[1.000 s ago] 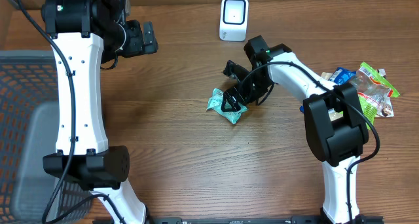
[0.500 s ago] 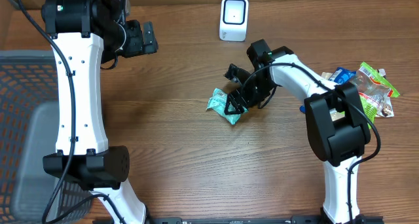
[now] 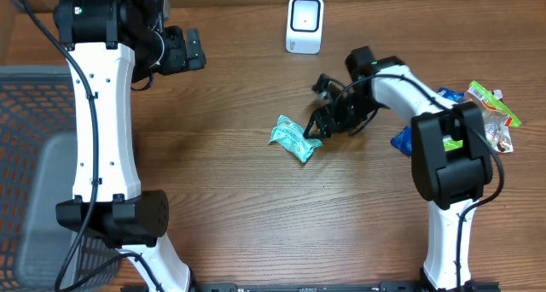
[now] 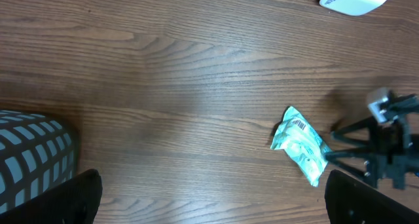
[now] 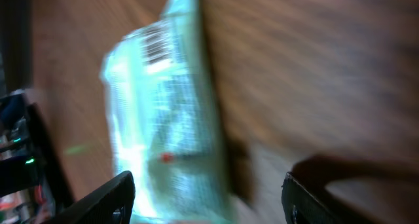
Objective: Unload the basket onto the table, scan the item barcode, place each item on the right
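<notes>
The item, a teal packet point(image 3: 293, 138), lies flat on the wooden table. Its barcode point(image 4: 300, 126) faces up at the far end. My right gripper point(image 3: 317, 128) hovers at the packet's right edge, open. In the blurred right wrist view the packet point(image 5: 163, 112) fills the left half, and its near end reaches between the fingers point(image 5: 105, 198) without being pinched. The white scanner point(image 3: 304, 24) stands at the back of the table. My left gripper point(image 3: 183, 49) hangs high at the back left, wide open and holding nothing.
A pile of other packets point(image 3: 486, 117) lies at the right edge behind the right arm. A grey mesh basket point(image 3: 34, 155) sits off the table's left side and shows in the left wrist view as a blue grid point(image 4: 29, 158).
My right arm has swung to the right, and its gripper has slid from over the packet to the packet's right edge. The packet stays on the table. The left arm is still.
</notes>
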### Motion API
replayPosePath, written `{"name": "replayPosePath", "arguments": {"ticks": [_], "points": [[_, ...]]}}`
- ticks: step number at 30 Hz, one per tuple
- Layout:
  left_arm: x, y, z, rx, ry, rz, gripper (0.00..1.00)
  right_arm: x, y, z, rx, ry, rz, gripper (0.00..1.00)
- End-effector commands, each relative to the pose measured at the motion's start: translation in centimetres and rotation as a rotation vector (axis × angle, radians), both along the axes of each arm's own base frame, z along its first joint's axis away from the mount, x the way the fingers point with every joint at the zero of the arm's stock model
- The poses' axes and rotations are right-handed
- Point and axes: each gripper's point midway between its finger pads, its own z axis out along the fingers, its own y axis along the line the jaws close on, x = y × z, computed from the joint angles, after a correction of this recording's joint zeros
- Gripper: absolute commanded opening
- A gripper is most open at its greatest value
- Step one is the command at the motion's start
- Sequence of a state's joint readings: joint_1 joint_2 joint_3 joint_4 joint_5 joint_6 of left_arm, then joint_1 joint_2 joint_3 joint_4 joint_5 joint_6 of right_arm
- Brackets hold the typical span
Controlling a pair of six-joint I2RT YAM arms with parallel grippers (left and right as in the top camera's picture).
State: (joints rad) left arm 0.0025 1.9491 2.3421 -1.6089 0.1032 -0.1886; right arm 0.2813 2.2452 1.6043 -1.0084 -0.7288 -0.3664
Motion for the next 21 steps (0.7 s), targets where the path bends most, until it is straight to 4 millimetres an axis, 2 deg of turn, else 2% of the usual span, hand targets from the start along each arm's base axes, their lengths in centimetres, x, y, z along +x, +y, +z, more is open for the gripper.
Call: {"name": "replayPosePath", "arguments": {"ticks": [1, 5, 13, 21], "points": [[0.1, 0.2, 0.3, -0.002, -0.009, 0.018, 1.0, -2.2, 1.3, -1.3, -0.021, 0.038, 0.05, 0.71], [0.1, 0.2, 0.3, -0.002, -0.009, 0.018, 0.99, -2.5, 1.4, -1.9, -0.054, 0.033, 0.068, 0.66], [0.1, 0.2, 0.3, -0.002, -0.009, 0.018, 1.0, -3.0, 1.1, -4.0, -0.084, 0.073, 0.071, 0.32], [0.1, 0.2, 0.3, -0.002, -0.009, 0.018, 1.0, -2.9, 1.1, -3.7, -0.082, 0.078, 0.069, 0.07]]}}
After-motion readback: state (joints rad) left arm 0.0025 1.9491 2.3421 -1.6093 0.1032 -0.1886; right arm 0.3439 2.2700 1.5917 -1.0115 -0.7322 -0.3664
